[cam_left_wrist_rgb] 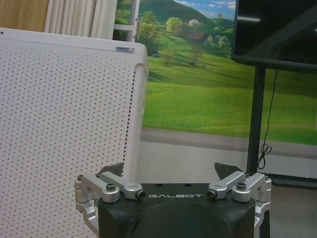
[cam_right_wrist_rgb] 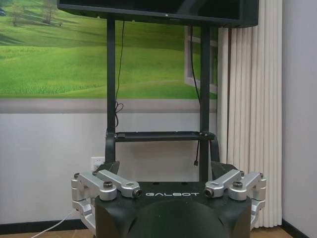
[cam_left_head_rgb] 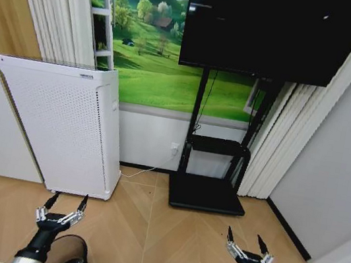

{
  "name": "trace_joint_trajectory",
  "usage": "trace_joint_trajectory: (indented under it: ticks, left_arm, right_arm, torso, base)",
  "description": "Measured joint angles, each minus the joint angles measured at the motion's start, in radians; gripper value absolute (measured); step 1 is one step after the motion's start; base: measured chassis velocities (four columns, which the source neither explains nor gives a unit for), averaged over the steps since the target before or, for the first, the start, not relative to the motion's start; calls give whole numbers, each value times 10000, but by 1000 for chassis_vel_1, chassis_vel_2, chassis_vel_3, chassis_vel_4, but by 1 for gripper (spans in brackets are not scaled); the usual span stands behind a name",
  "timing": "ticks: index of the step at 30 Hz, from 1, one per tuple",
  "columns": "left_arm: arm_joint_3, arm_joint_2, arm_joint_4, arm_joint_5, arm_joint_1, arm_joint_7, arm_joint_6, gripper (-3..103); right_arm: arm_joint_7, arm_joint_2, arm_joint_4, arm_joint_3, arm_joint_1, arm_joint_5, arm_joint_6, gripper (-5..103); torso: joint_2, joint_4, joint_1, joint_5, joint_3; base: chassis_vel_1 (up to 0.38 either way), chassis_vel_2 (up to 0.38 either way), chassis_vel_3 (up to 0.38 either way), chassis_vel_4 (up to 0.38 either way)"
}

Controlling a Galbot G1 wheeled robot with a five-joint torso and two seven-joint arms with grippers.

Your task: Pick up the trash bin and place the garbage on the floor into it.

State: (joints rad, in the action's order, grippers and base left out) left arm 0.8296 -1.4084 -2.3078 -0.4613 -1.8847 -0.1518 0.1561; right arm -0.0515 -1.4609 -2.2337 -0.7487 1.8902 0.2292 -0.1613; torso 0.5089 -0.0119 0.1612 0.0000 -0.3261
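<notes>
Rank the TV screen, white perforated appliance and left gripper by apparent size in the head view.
1. TV screen.
2. White perforated appliance, close behind it.
3. Left gripper, open; alike in size to the right gripper.

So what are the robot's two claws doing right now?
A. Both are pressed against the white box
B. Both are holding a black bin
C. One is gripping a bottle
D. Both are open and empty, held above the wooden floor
D: the left gripper and the right gripper both have their fingers spread with nothing between them, above the floor.
</notes>
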Motion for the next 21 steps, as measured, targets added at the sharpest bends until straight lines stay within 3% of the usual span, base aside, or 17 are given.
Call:
trace_joint_trajectory:
  ticks: [21]
  left_arm:
    - [0,0,0,0,0,0,0,100]
  right_arm:
    - [0,0,0,0,0,0,1,100]
  torso:
    - [868,-1,323,0,-545]
  base:
    - [0,0,0,0]
